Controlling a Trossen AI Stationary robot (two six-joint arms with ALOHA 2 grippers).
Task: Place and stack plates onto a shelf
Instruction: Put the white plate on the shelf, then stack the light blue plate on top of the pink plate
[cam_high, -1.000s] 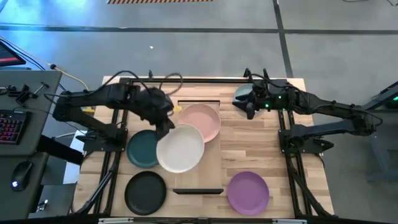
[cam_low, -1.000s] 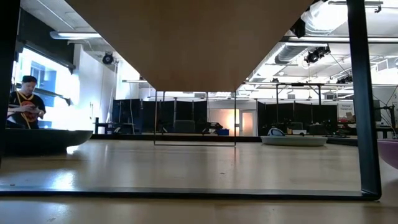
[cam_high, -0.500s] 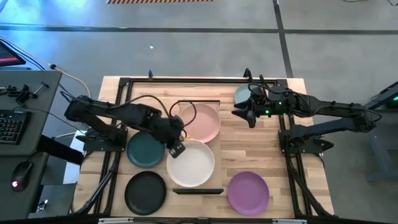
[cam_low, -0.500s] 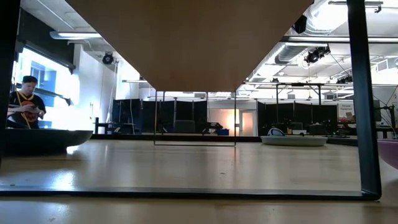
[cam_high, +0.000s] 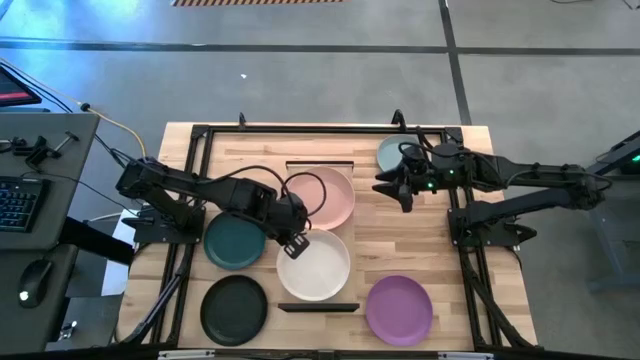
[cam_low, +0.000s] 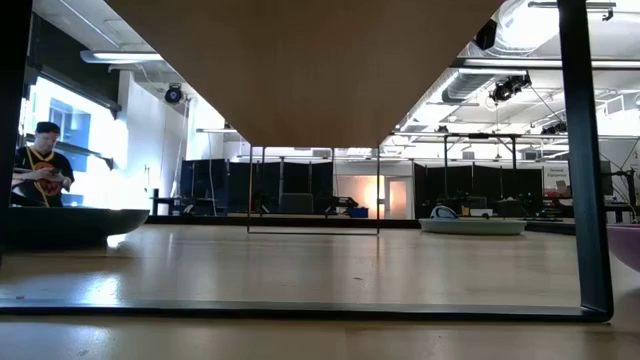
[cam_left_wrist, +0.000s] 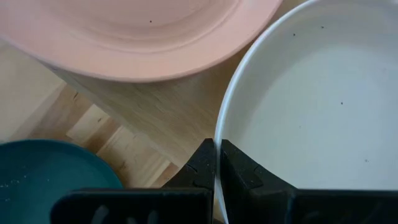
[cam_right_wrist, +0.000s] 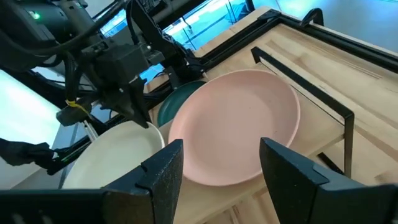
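Grey floor (cam_high: 300, 60), keyboard desk (cam_high: 30, 180), bright window (cam_low: 60, 120).

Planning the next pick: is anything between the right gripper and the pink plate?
Nothing visible. In its wrist view the right gripper, fingers spread, looks straight onto the pink plate with no object between. The white plate, pinched at its rim by the left gripper, lies beside it.

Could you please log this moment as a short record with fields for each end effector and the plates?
left end effector: shut on white plate rim, over the shelf
right end effector: open, beside the pink plate
pink plate: on shelf, far end
dark teal plate: on tabletop, left of shelf
black plate: near left
purple plate: near right
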